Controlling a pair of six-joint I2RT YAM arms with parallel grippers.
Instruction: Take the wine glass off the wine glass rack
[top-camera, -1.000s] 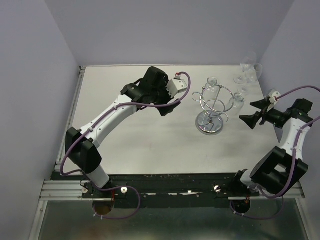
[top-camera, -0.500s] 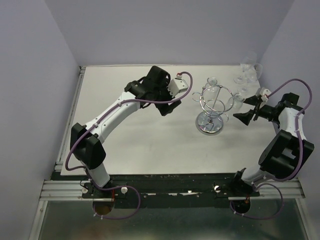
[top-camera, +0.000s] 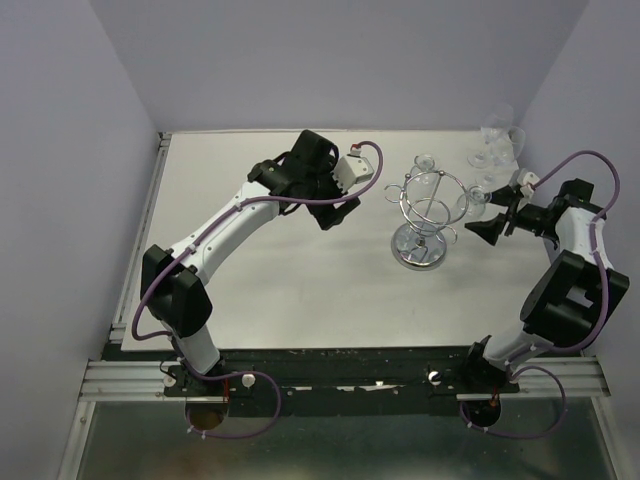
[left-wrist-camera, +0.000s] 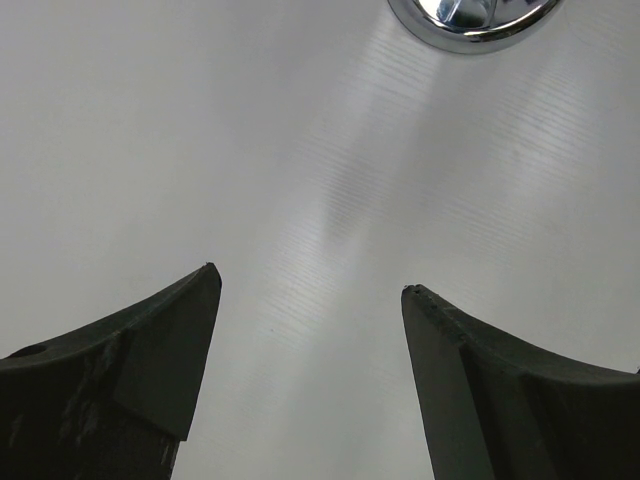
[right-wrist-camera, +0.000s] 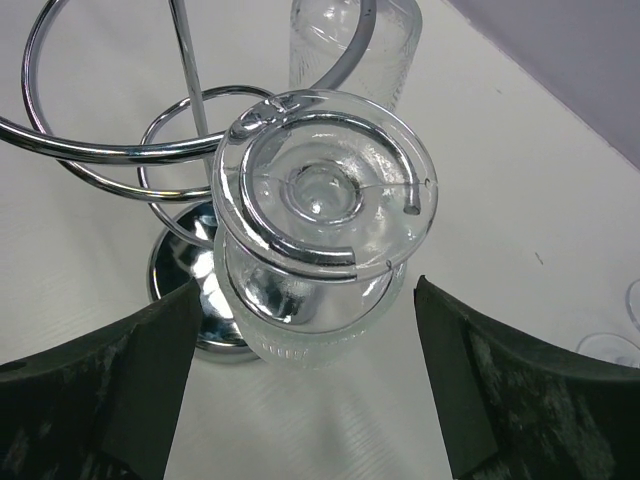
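Note:
The chrome wine glass rack (top-camera: 424, 215) stands right of the table's middle, its round disc base at the top edge of the left wrist view (left-wrist-camera: 470, 22). A clear wine glass (right-wrist-camera: 320, 220) hangs upside down from a curled hook on the rack's right side; it also shows in the top view (top-camera: 474, 203). My right gripper (top-camera: 484, 222) is open, just right of that glass, its fingers either side of the bowl without touching it (right-wrist-camera: 305, 290). Another glass (top-camera: 425, 165) hangs on the rack's far side. My left gripper (top-camera: 330, 218) is open and empty, left of the rack.
Two loose wine glasses (top-camera: 497, 145) stand at the far right corner of the table, close to the purple wall. A rim of one shows at the right edge of the right wrist view (right-wrist-camera: 615, 340). The table's right edge lies just under my right arm.
My right gripper has moved down and left, closing in on the glass hanging at the rack's right side. The left arm has barely shifted.

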